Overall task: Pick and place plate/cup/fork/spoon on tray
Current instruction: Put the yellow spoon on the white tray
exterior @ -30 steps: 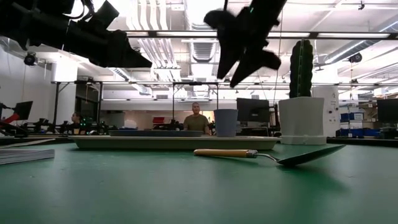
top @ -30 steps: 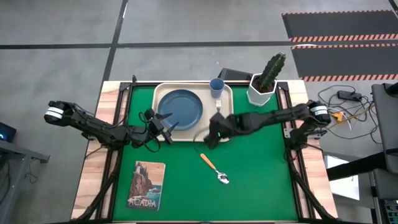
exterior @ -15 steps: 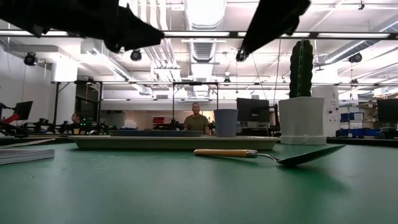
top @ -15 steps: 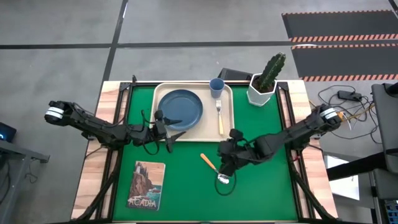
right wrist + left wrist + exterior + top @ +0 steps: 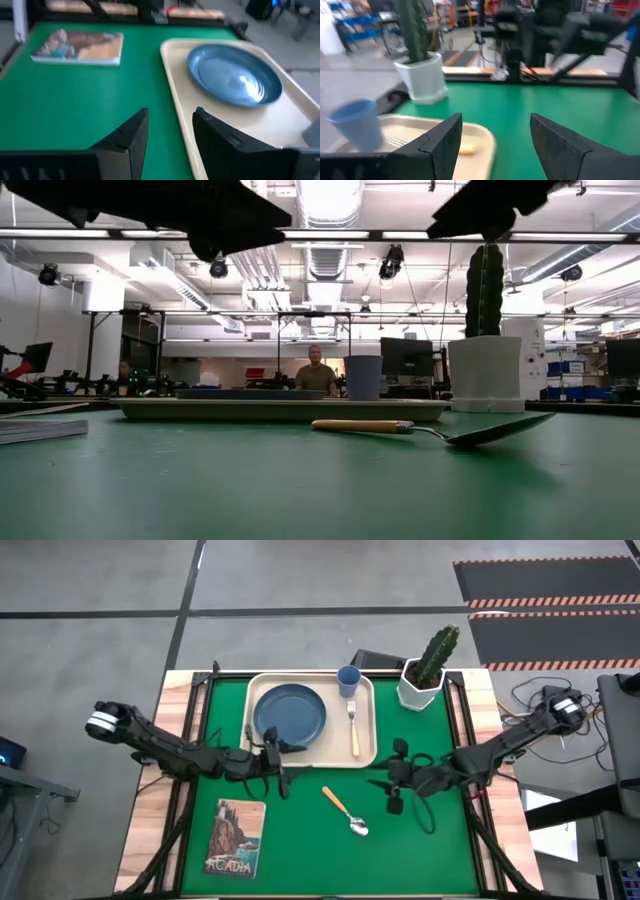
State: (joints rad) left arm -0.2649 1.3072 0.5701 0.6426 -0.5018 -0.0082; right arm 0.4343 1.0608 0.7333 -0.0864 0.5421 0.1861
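Observation:
The dark blue plate (image 5: 289, 712), the light-blue cup (image 5: 348, 680) and the orange-handled fork (image 5: 353, 728) rest on the cream tray (image 5: 260, 748). The spoon (image 5: 345, 810) lies flat on the green mat, near of the tray; it also shows in the low view (image 5: 430, 430). My left gripper (image 5: 283, 768) hangs open and empty over the mat by the tray's near edge, left of the spoon. My right gripper (image 5: 386, 780) hangs open and empty over the mat, to the right of the spoon. The left wrist view shows the cup (image 5: 357, 122); the right wrist view shows the plate (image 5: 234, 75).
A white pot with a cactus (image 5: 425, 670) stands at the far right, beside the tray. A book (image 5: 236, 837) lies at the near left of the mat. A dark object (image 5: 375, 660) lies behind the tray. A person stands in the room behind (image 5: 316, 370).
My right gripper has left the fork's handle end on the tray, gone toward the near edge over the spoon, then toward the table's right edge. The fork stays on the tray. My left gripper has gone a little toward the near and right edges, off the tray's near rim.

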